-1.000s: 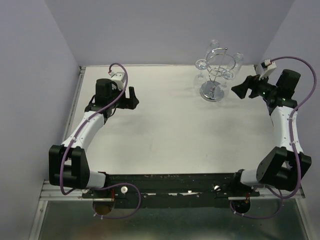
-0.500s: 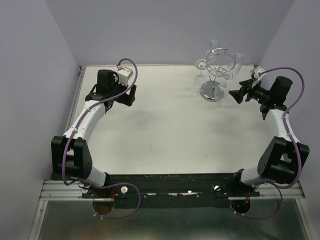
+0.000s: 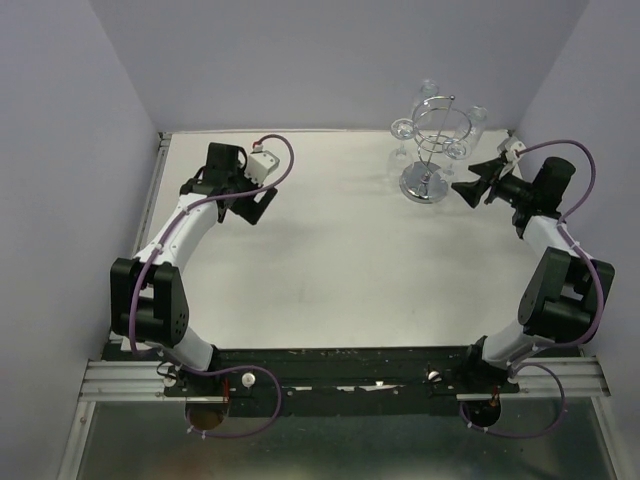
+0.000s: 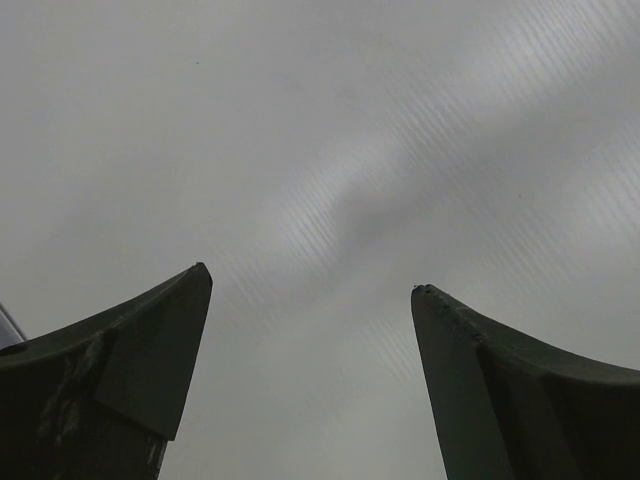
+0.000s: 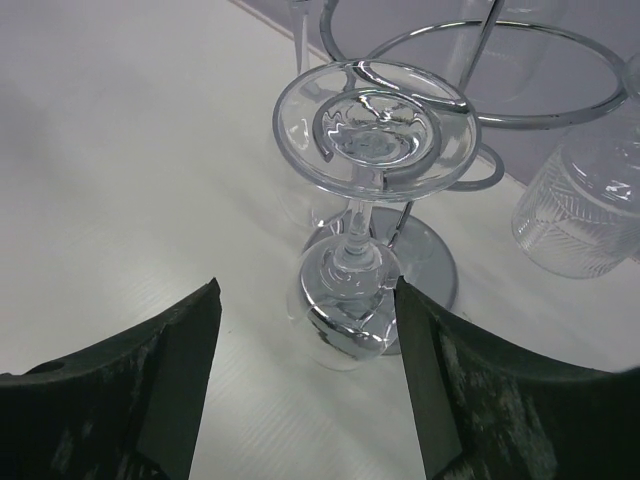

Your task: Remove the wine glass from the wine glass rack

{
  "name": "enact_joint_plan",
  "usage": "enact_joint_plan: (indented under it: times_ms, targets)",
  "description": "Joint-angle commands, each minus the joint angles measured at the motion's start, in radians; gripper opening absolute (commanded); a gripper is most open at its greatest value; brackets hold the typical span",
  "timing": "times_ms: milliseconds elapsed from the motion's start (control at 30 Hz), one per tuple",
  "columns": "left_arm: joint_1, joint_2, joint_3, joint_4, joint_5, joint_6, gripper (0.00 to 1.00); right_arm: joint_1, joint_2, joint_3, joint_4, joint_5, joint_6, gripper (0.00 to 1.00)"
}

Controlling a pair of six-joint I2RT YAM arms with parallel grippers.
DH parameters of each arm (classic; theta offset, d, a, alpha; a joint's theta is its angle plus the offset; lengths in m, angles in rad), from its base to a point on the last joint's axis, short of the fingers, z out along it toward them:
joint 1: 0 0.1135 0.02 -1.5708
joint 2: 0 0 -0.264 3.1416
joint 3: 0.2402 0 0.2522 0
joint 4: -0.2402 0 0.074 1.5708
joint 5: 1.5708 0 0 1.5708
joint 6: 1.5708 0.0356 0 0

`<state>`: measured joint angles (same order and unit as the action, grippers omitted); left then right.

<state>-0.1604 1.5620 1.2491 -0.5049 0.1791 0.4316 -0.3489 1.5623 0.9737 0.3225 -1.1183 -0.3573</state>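
Observation:
The chrome wine glass rack stands at the table's back right on its disc base. Clear glasses hang upside down from its loops. In the right wrist view the nearest wine glass hangs by its foot from a loop of the rack's ring. My right gripper is open, with the glass bowl just ahead of its fingertips and close to the right finger. In the top view the right gripper sits just right of the base. My left gripper is open and empty over bare table at the back left.
Other glasses hang on the rack: one on its left side, some at the back, and a patterned one beside the target. Purple walls close in the table at the back and on both sides.
My right gripper has moved left up to the rack, and its jaws have narrowed a little, just short of the glass bowl. The left arm has turned its gripper.

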Motion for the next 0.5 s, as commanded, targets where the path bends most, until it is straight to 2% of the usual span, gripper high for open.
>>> enact_joint_plan:
  times_ms: [0,133,300,467]
  targets:
    - [-0.028,-0.006,0.023,-0.032,-0.076,0.024,0.99,-0.007,0.054,-0.006,0.209,-0.041,0.086,0.77]
    - [-0.037,-0.016,0.033,-0.038,-0.104,0.019,0.99,-0.007,0.094,-0.012,0.331,-0.041,0.142,0.75]
    - [-0.037,-0.010,0.035,-0.041,-0.121,0.026,0.99,-0.009,0.120,-0.003,0.351,-0.075,0.121,0.70]
    - [-0.044,0.003,0.039,-0.035,-0.142,0.039,0.99,-0.005,0.148,0.016,0.352,-0.064,0.116,0.69]
